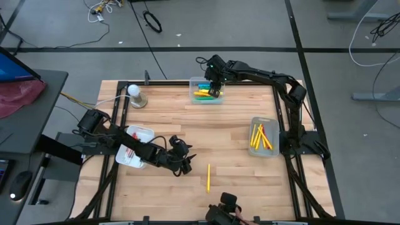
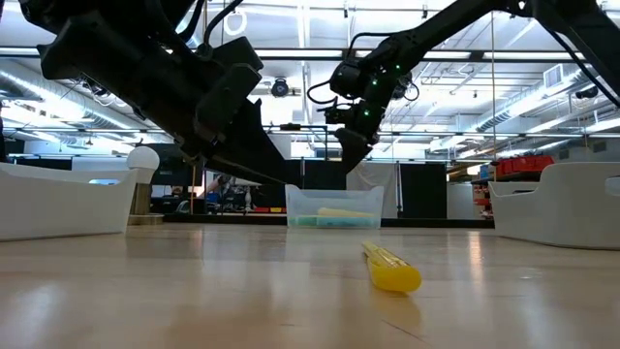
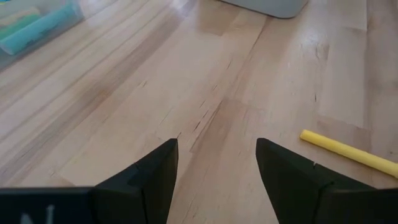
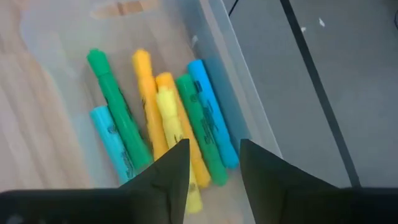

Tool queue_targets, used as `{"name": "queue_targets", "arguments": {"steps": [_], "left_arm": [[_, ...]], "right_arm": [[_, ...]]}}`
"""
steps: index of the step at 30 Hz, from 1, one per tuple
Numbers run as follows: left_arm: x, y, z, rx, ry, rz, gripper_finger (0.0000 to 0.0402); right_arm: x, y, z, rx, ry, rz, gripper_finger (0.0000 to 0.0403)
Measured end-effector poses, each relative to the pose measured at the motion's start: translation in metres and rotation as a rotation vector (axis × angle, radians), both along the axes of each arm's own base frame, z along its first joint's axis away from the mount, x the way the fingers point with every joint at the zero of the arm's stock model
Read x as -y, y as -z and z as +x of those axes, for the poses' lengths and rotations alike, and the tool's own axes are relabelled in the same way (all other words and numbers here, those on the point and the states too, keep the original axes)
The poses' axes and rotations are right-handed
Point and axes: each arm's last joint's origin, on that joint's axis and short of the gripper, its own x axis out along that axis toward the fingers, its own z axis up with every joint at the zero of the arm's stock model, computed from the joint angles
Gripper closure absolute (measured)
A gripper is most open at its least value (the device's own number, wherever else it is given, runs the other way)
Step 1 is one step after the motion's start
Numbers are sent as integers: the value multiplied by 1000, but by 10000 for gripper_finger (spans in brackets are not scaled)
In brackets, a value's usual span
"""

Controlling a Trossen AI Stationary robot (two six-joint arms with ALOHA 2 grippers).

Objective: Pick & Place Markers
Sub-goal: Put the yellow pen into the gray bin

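**Right end effector over far marker bin, one yellow marker loose on worktop**

Right end effector (image 1: 215, 87) hangs over the clear bin (image 1: 194, 98) at the far edge of the worktop (image 1: 237, 137), fingers (image 4: 169, 171) parted with nothing between them. Right wrist view looks down into that bin: chunky markers (image 4: 180, 121) in green, light blue, blue, orange and yellow lie side by side, touching.

Left end effector (image 1: 182, 164) sits low over the near-left part of the worktop, fingers (image 3: 158, 174) spread wide, holding nothing. A slim yellow marker (image 1: 208, 177) lies flat on the bare wood just right of it, apart from the fingers; low view shows it resting alone on the near worktop (image 2: 391, 269).

Right-side bin (image 1: 255, 153) holds slim yellow and red markers (image 1: 262, 137). White tray (image 1: 145, 131) on the left, partly under the left arm, shows red-marked sticks; detail too small to tell. Round white knob on a base (image 1: 135, 94) stands at the far-left corner.
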Motion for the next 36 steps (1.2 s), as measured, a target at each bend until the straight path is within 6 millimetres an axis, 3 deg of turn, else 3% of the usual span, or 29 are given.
{"name": "queue_targets", "arguments": {"steps": [4, 9, 15, 19, 22, 28, 31, 36], "left_arm": [[0, 0, 0, 0, 0, 0, 179], [2, 0, -1, 1, 7, 0, 179], [8, -1, -4, 12, -3, 25, 179], [14, -1, -6, 22, -13, 47, 179], [17, -2, -8, 32, -22, 62, 179], [16, -2, -8, 45, -55, 88, 179], [13, -2, -7, 44, -62, 86, 179], [4, -3, -2, 45, -70, 64, 179]], "right_arm": [[-22, -12, 4, -7, -52, 7, 279], [-81, -49, 11, 38, -225, 7, 324], [-186, -95, 4, 133, -509, 23, 378], [-254, -103, -19, 187, -669, 41, 399], [-300, -92, -38, 265, -723, 110, 394], [-370, -37, -51, 484, -783, 295, 375], [-386, -7, -44, 491, -794, 371, 373], [-390, 37, -20, 368, -834, 350, 359]]}}
